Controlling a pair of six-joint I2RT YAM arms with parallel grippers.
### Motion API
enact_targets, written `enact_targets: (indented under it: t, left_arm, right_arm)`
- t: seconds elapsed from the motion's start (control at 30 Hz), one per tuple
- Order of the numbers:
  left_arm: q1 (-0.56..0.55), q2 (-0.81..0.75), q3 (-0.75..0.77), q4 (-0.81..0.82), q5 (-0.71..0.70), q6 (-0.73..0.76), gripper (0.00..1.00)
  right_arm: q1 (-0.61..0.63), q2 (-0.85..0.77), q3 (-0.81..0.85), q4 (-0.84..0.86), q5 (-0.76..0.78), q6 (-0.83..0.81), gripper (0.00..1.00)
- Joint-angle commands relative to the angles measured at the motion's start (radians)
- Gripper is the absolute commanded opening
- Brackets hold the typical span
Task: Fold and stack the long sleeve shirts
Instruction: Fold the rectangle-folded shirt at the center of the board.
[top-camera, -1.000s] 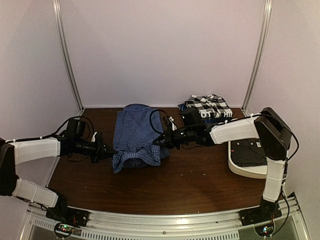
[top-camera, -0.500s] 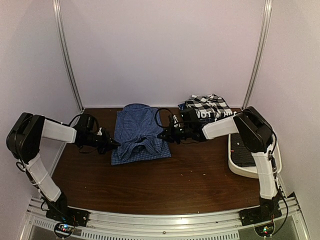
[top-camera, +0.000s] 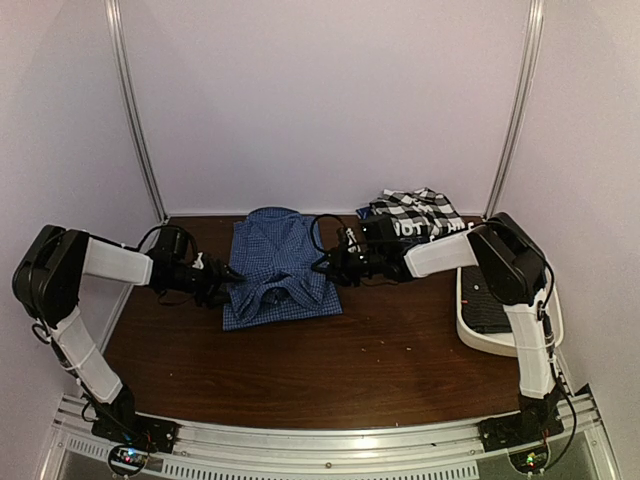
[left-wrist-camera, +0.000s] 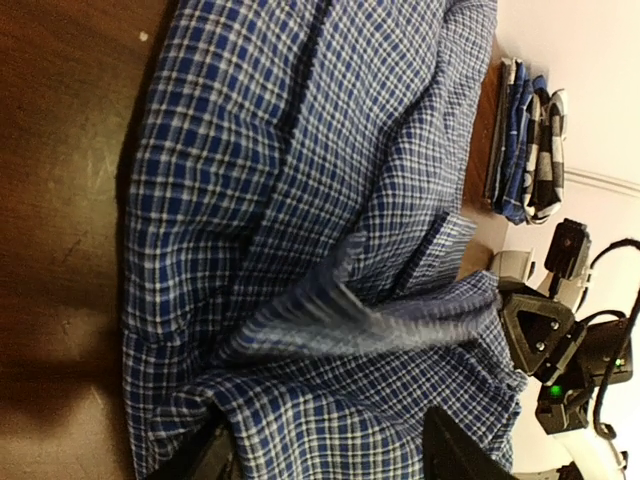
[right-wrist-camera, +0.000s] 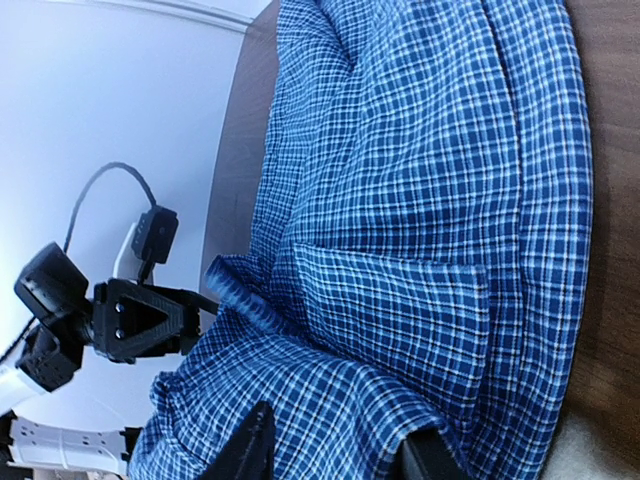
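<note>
The blue-and-white fine-check shirt lay on the table, midway between the left and right edges and close to the far edge, with its near part doubled over toward the collar. The material was judged light, limp and non-fragile. It would sag between two held points, crease wherever it was set down, and slide readily over the wood. Hold should therefore be taken at both ends of a fold line, through all layers, never at a single point. The left gripper met the shirt's left edge and the right gripper its right edge. In the left wrist view the fingers stood well parted with bunched check cloth filling the gap, and the right wrist view showed the same with a smaller gap. A raised ridge of cloth ran from one gripper to the other, and both were read as letting go of the shirt. The black-and-white large-check shirt and the dark blue lettered shirt lay stacked at the far right corner.
</note>
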Motion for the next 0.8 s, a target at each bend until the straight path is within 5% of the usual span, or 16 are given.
enact_targets:
  t: [0.0,0.33,0.77]
  left_arm:
    - [0.006,-0.056,0.042,-0.035,-0.044,0.054,0.71]
    - [0.009,-0.113,0.062,-0.127,-0.070,0.153,0.80]
    - [0.005,-0.286,-0.072,-0.274,-0.132,0.286,0.73]
  right_arm:
    - [-0.012,-0.063,0.014,-0.018,0.021,-0.034,0.43]
    - [-0.028,-0.118,-0.022,-0.112,0.063,-0.116,0.59]
    - [0.001,-0.272,-0.148,-0.270,0.212,-0.301,0.54]
